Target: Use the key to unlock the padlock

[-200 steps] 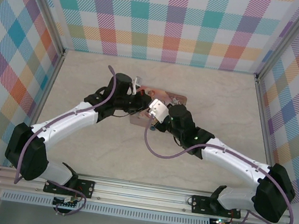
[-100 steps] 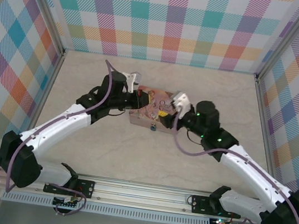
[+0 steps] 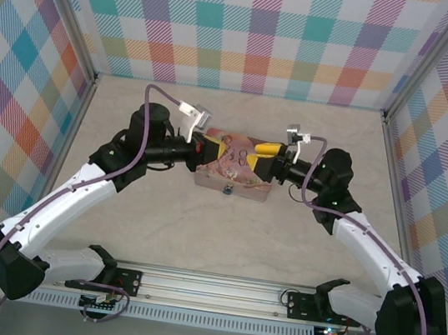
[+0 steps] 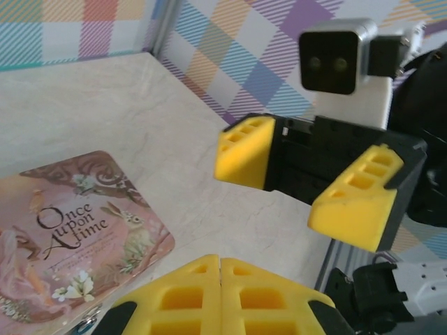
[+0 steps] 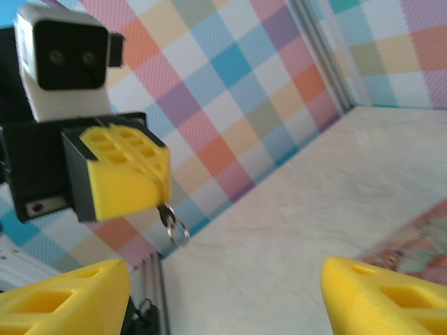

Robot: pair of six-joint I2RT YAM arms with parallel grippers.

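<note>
In the top view the padlock (image 3: 227,190), a teal speck, sat against the near face of the pink rectangular tin (image 3: 236,168), mid-frame on the marbled bench (image 3: 280,243). Farther back, the grippers faced each other at the tin's left and right ends. The right wrist view caught the left gripper (image 5: 157,181), its ribbed yellow pads pressed together on the key (image 5: 167,215), a thin wire ring dangling below. The left wrist view showed the right gripper (image 4: 300,178) gaping, its wedge-shaped pads well apart and holding nothing. Plaid walls (image 3: 260,38) stood behind.
</note>
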